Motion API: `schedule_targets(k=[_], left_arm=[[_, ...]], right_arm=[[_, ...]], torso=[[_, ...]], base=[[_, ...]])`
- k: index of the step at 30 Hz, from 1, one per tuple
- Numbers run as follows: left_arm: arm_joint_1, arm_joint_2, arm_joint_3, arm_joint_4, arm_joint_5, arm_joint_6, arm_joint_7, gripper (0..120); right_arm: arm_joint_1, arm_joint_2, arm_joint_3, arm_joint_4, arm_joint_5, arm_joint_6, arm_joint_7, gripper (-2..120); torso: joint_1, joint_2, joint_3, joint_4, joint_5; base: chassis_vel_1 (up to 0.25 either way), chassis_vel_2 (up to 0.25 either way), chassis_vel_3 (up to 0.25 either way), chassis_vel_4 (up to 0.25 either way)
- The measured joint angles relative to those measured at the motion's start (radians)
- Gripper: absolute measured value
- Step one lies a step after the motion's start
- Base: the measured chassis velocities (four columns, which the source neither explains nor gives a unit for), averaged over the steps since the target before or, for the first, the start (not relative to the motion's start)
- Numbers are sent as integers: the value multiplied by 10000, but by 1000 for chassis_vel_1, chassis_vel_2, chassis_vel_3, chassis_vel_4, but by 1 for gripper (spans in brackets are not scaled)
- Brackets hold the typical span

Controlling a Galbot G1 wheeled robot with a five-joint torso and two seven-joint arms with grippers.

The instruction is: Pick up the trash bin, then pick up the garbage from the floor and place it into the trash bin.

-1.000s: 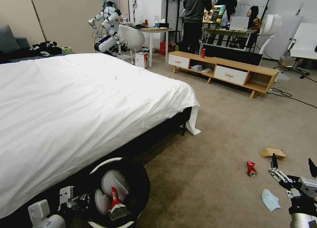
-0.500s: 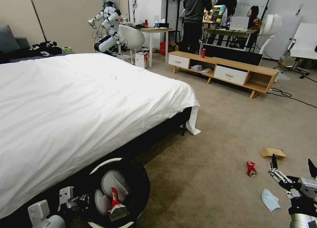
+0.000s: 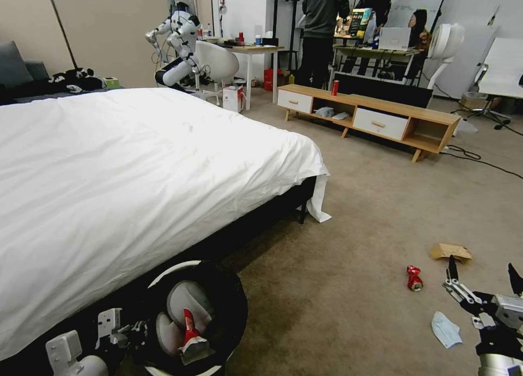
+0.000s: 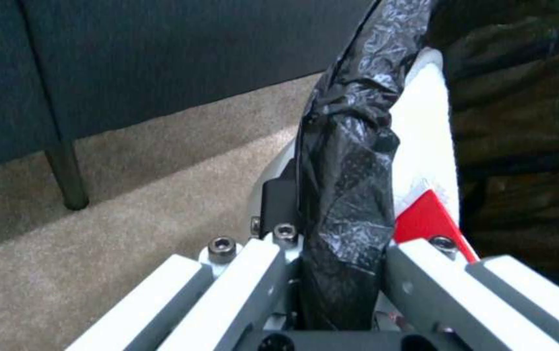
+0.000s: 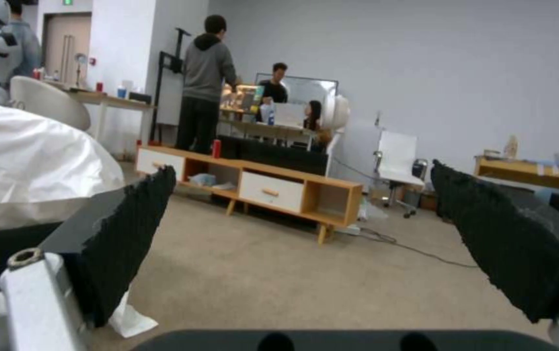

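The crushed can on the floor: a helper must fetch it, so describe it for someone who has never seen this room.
Start at the white bed, then look across the carpet toward the right gripper. Three scraps lie there; the crushed can is the small red one, left of the brown paper bag and beyond the blue face mask.

Beige carpet floor (image 3: 354, 212), on it crushed red can (image 3: 414, 278), blue face mask (image 3: 446, 329), crumpled brown paper bag (image 3: 450, 251)

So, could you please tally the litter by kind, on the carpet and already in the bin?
Paper bag, on carpet: 1
Crushed can, on carpet: 1
Face mask, on carpet: 1
Wrapper, in the bin: 1
Total: 4
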State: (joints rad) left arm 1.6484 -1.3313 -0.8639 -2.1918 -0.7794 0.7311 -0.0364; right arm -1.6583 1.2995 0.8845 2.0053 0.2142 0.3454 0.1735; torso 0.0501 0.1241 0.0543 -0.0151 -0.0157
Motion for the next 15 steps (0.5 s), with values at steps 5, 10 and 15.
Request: schedule_targets(k=[5,10,15], left_arm=[[-8,-6,3,1,-5,-10,3,1],[-9,-1,1,-6,-27,-24,101,1],[-10,6,-19,-2,-5,-39,139,1]], right_arm=[[44,20,-68,-50,-74,26,-19,100],[44,20,-85,-52,-79,27,-23,100],[25,20,-86,-52,-82,27,-22,100]], torso=[[0,0,0,0,0],[0,0,0,0,0],[0,0,0,0,-1]], base=[[0,0,0,0],[0,0,0,0],[0,0,0,0]])
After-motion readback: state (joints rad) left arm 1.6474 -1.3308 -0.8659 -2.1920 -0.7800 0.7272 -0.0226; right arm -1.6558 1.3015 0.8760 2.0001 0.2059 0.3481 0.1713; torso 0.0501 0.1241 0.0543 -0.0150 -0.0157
